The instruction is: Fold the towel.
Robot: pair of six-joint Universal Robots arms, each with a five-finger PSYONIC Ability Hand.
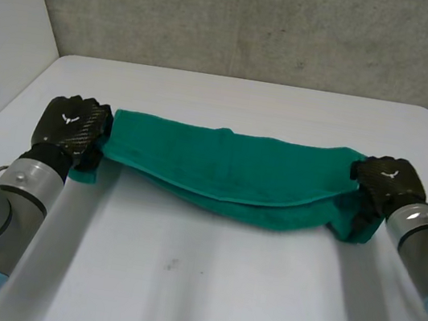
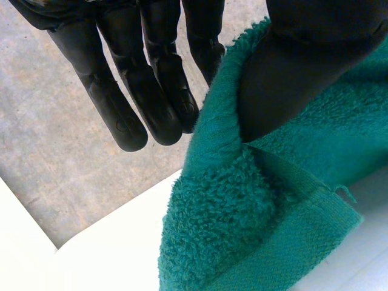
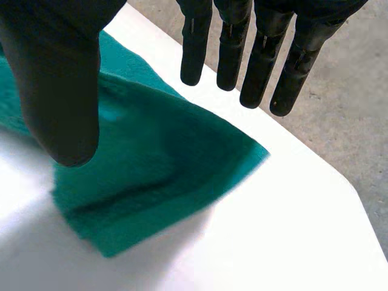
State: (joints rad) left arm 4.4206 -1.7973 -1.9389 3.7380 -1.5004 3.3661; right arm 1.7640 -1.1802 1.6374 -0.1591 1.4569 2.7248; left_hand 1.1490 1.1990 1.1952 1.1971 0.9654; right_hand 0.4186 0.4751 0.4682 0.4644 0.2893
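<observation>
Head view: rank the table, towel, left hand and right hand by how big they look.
1. table
2. towel
3. left hand and right hand: they look about alike, so I leave them unranked.

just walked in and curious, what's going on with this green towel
Two robot arms are folding a green towel on the white table. The towel lies as a long band, already doubled over lengthwise, running from one hand to the other. The left hand is at one short end and the right hand at the other. The right hand is open, its fingers straight over the towel's end and not gripping it.
</observation>
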